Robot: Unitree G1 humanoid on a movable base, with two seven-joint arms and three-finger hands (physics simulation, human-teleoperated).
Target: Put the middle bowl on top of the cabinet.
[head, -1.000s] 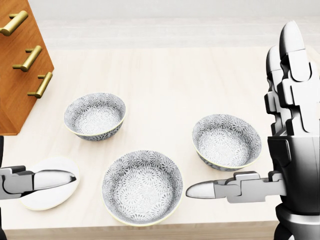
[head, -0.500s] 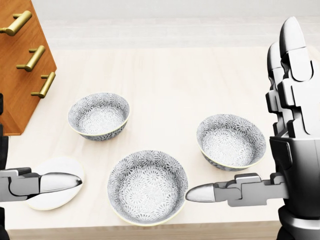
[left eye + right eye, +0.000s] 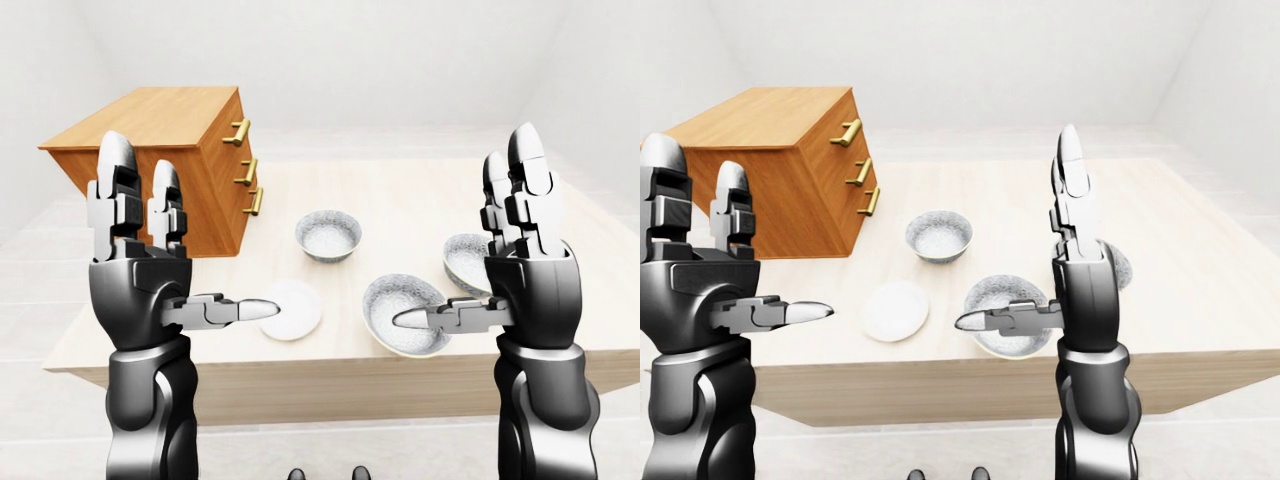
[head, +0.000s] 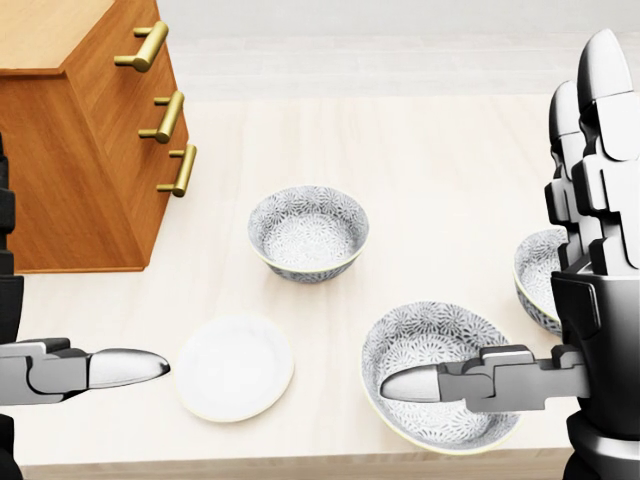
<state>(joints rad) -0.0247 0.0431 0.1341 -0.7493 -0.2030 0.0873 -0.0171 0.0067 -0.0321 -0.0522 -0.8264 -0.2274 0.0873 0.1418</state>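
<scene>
The middle bowl [image 4: 430, 335] and both other bowls [image 4: 307, 233] sit empty on the table [image 4: 450, 150], while the left hand [image 3: 140, 270] and right hand [image 3: 525, 280] spread wide, holding nothing.

the camera has moved, so the whole head view slides to the right; the cabinet [image 4: 70, 170] now shows its top and more of its side; the plate [image 4: 234, 367] lies clear of the left hand [image 4: 50, 372]; the near bowl [image 4: 430, 340] sits under the right hand's [image 4: 590, 300] thumb; the right-side bowl [image 4: 538, 275] is half hidden behind that hand
</scene>
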